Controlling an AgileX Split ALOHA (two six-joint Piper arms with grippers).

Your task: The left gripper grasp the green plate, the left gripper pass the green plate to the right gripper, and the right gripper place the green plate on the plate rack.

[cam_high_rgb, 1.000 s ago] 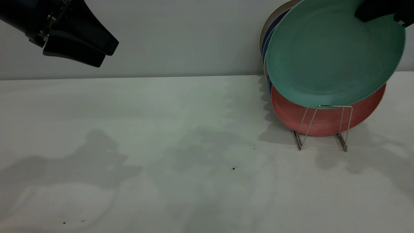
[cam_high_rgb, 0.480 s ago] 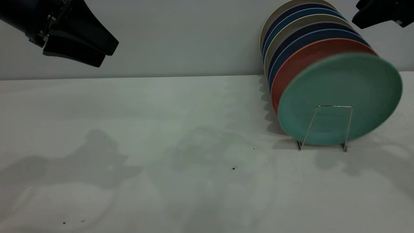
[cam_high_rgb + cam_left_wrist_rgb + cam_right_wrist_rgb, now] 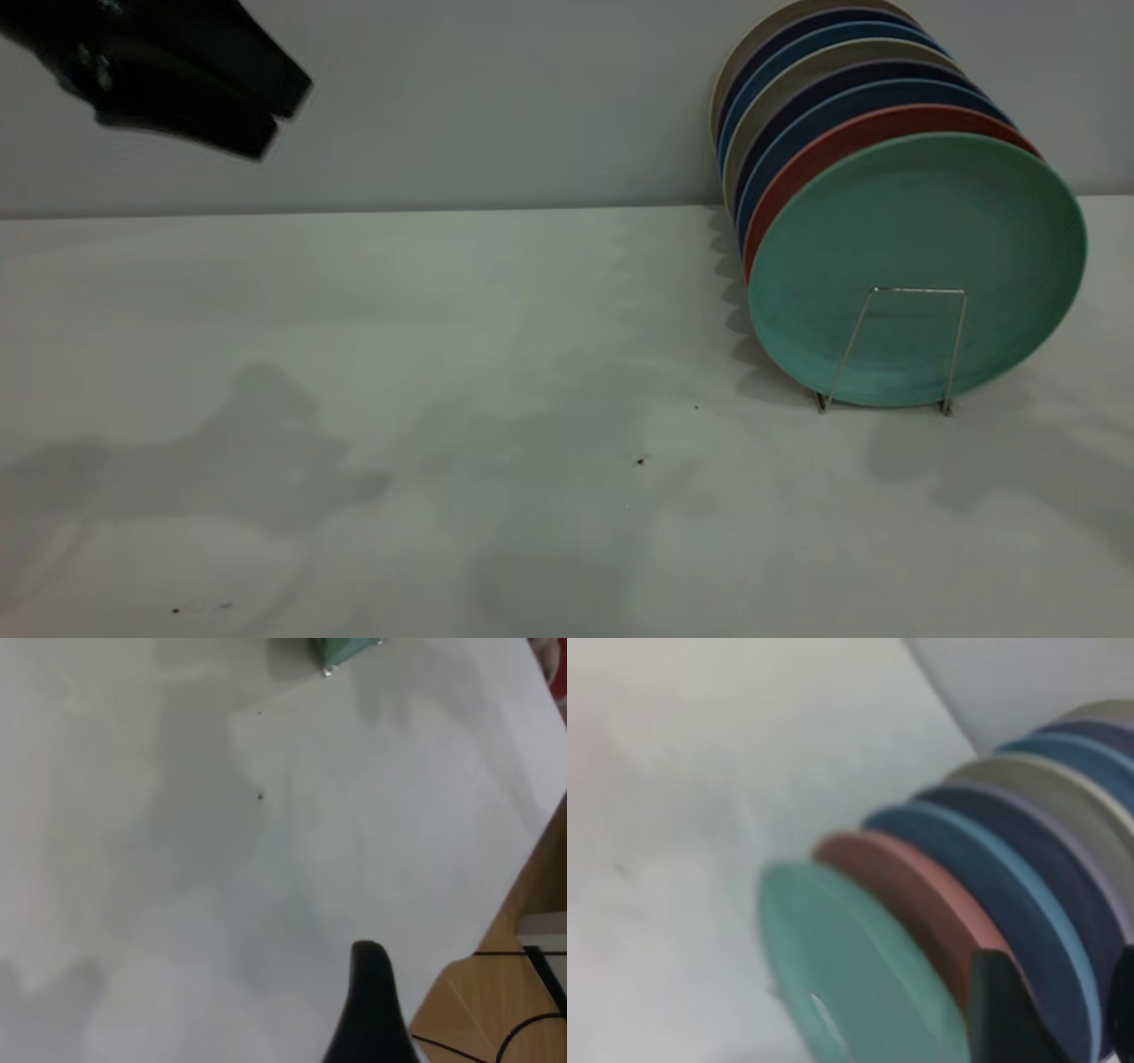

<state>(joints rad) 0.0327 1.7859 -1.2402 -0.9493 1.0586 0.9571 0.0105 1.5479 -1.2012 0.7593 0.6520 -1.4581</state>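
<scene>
The green plate (image 3: 917, 266) stands on edge in the plate rack (image 3: 918, 289), right behind its front wire loop. It stands in front of the salmon-pink plate (image 3: 850, 133). No gripper touches it. The plate also shows in the right wrist view (image 3: 850, 966), and a sliver of it in the left wrist view (image 3: 341, 649). My right gripper (image 3: 1063, 1019) is out of the exterior view. In its wrist view it hangs open and empty above the row of plates. My left gripper (image 3: 288, 120) is high at the far left, open and empty.
Behind the green plate the rack holds several plates on edge, salmon, blue (image 3: 802, 53), dark navy and beige. The white table (image 3: 443, 354) reaches back to the grey wall. In the left wrist view a wooden floor (image 3: 478, 1010) lies past the table's edge.
The right gripper let go of the green plate, which dropped into the rack's front slot and settled. The right gripper rose out of the exterior view. The left gripper shifted slightly up and left.
</scene>
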